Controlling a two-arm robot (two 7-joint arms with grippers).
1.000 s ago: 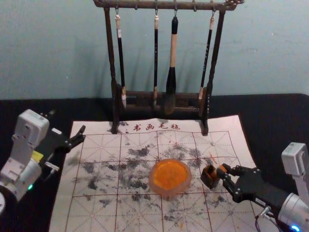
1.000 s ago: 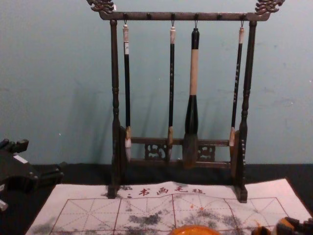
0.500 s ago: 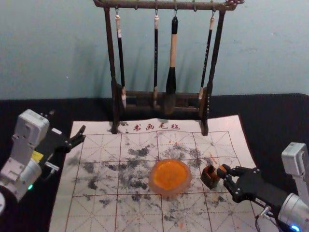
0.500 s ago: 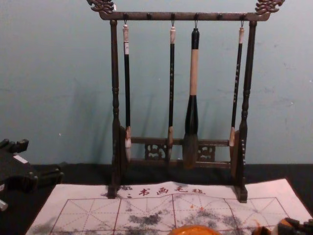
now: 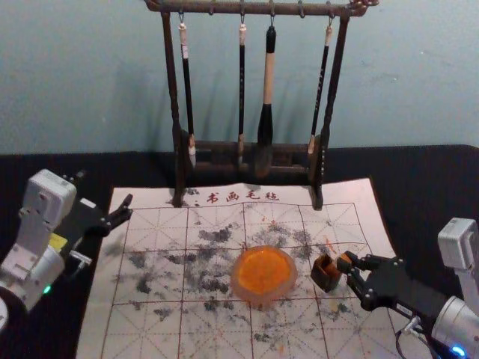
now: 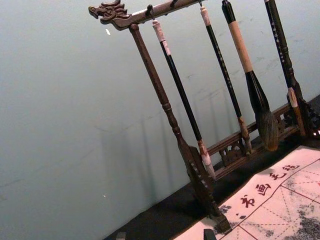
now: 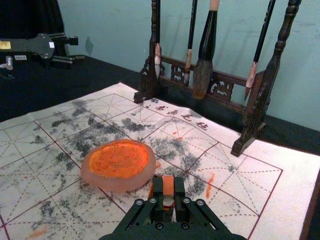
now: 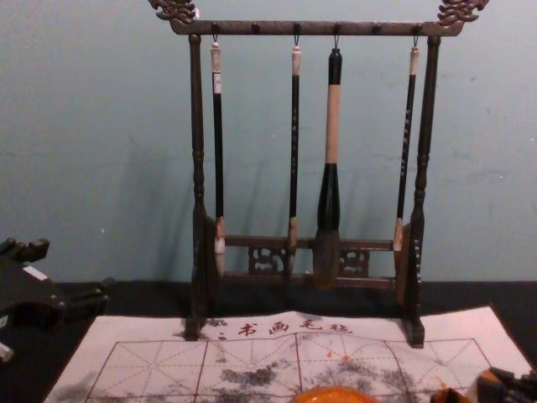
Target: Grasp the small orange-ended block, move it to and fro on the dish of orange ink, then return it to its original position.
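In the head view, a dark wooden rack point(image 5: 262, 8) with four hanging brushes point(image 5: 269, 75) spans the upper middle; the marked mat point(image 5: 97, 329) spreads below, its top edge reading 书画毛毡 point(image 5: 243, 197); the left gripper point(image 5: 105, 191) is parked at middle left, fingers wide apart, its white label too small to read; the right gripper point(image 5: 347, 265) is at lower right, fingers closed around the small orange-ended block point(image 7: 168, 185); the block sits between its fingertips, just beside a small dark box point(image 5: 322, 281); the orange ink dish point(image 5: 259, 299) lies right of lower centre, near the box.
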